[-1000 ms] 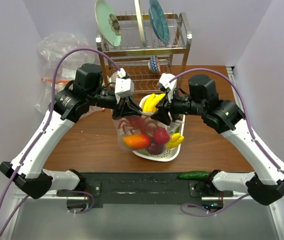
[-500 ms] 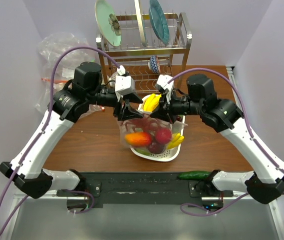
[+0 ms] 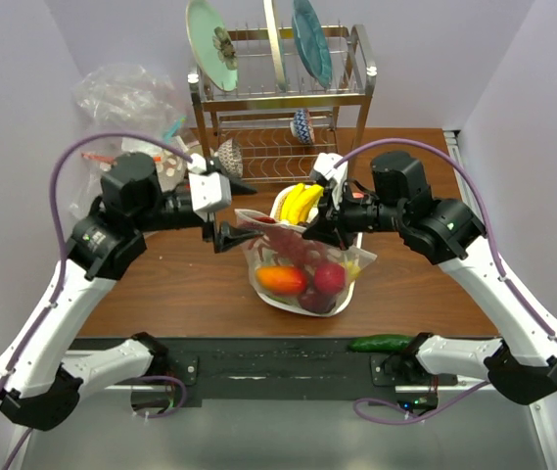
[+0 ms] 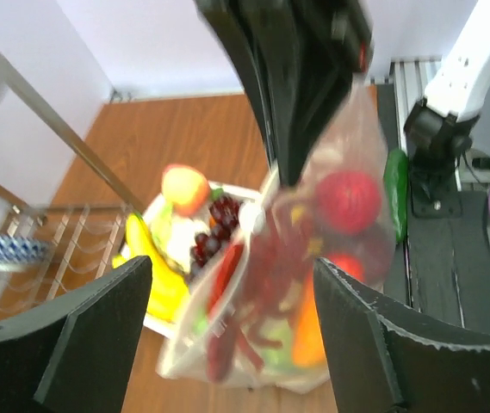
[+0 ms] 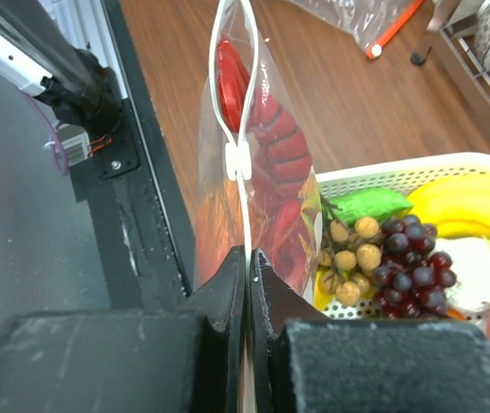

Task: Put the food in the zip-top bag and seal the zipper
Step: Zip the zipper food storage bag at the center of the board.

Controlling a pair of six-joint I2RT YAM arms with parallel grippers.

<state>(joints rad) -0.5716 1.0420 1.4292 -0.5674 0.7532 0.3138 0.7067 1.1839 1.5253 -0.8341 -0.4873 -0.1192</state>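
revealing zipper (image 5: 238, 157), apparently: right wrist only

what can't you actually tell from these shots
- zipper: right wrist view, near end vanishes between the right gripper's shut fingers, far end cut off by the top edge
- food in the zip-top bag: left wrist view, blur merges the pieces
- white tray: top view, the bag covers most of it
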